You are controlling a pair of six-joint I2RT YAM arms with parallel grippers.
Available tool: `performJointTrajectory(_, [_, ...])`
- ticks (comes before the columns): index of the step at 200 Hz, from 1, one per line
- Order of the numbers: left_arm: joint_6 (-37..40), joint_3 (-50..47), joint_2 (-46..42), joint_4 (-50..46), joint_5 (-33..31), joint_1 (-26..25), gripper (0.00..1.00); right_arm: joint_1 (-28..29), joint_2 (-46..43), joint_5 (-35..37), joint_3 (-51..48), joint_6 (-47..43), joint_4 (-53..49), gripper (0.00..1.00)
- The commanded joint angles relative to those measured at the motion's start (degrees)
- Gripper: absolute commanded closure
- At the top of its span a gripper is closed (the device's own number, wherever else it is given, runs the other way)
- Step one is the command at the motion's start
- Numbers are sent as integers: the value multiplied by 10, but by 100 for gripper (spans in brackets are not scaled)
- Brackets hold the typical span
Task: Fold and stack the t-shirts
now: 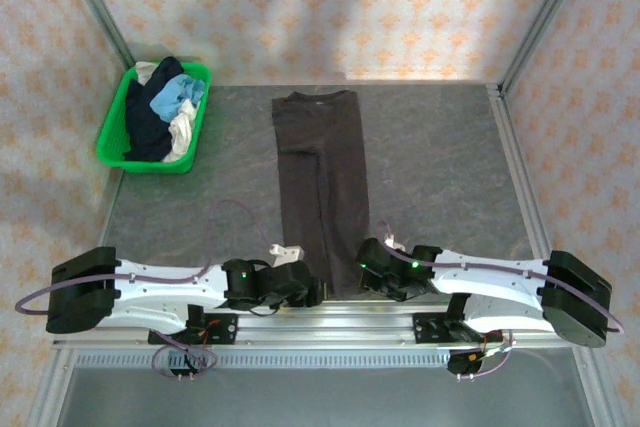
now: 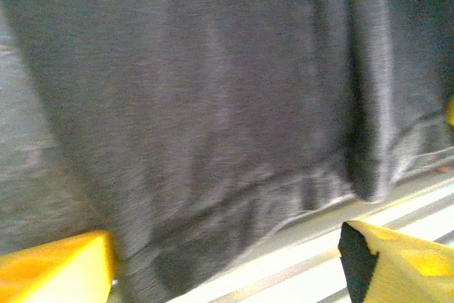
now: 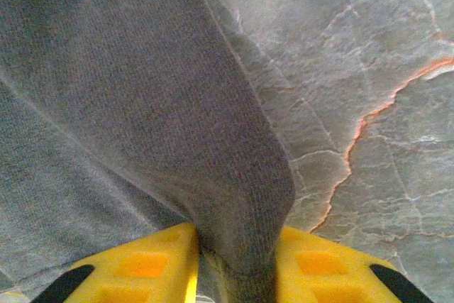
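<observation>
Brown-grey knit t-shirt (image 1: 320, 177) (long, narrow)

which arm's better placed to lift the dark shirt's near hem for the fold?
Right, probably. The right gripper is closed on a fold of the dark shirt at its near edge. The left gripper is at the hem too, but its jaws stand open, gripping nothing.
</observation>
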Motion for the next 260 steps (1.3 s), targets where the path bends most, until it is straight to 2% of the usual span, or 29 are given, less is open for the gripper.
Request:
performJointTrajectory(1, [-8,-10,31,63,12,-6,16,-2,-10,15,7,3,6,72])
performJointTrajectory(17, [-7,-4,67,81,23,-9,21,-2,-10,16,7,3,4,74])
performJointTrajectory(50, [-4,4,98,83,34,-11,46,-2,-11,17,7,4,3,78])
performJointTrajectory(78, [2,11,65,26,11,-11,74,-2,-19,18,14,4,-5,83])
performJointTrajectory(112, [17,35,-13,-91,-39,-6,100,-2,-32,31,67,1,-68,88])
performJointTrajectory(149, [40,39,-95,-125,-51,29,100,-1,-34,52,125,-12,-103,89])
performJointTrajectory(175, [86,83,-131,-175,-59,75,100,-7,-11,101,215,-44,-169,91])
performJointTrajectory(192, [124,118,-134,-198,-55,126,100,-43,2,123,262,-67,-200,91])
performJointTrajectory(217, [209,180,-86,-226,4,245,100,-102,31,118,299,-126,-168,91])
performJointTrajectory(232, [257,225,-40,-240,35,314,100,-145,85,98,341,-167,-169,91])
performJointTrajectory(260, [322,319,70,-259,60,387,100,-220,172,56,399,-223,-142,91])
